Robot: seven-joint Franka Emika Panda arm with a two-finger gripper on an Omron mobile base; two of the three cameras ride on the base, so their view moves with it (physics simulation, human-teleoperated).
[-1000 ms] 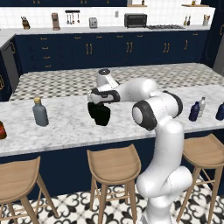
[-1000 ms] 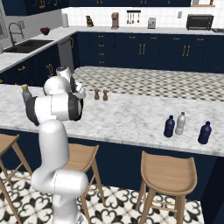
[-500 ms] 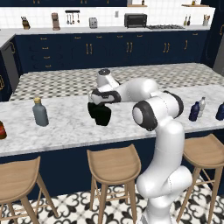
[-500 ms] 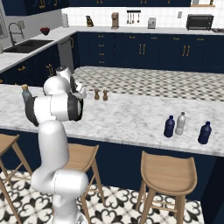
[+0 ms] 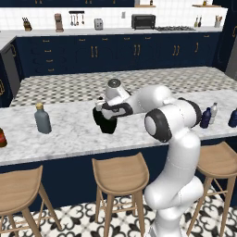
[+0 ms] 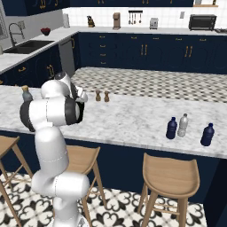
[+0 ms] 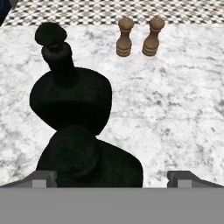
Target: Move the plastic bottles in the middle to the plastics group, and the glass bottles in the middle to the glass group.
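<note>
Marble counter (image 5: 69, 134) | my gripper (image 7: 111, 177) spread wide over nearer black bottle (image 7: 89, 159) | glossy glass, likely heavy, slippery | I'd grip the narrow neck

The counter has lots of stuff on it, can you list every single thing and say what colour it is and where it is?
Black glass bottles: two, glossy black, mid-counter, one close behind the other, right under the gripper.
Shakers: two, tiny, brown, side by side, farther back on the counter.
Tall bottle: one, grey-blue with tan cap, left part of the counter.
Squat bottle: one, reddish-brown, at the counter's far left end, cut off by the picture edge.
Dark blue bottles: two, right part of the counter, either side of the silver one.
Silver-grey bottle: one, pale cap, between the blue ones.
Stools: wooden, in front of the counter.
Gripper: open, fingertips either side of the nearer black bottle.
</note>
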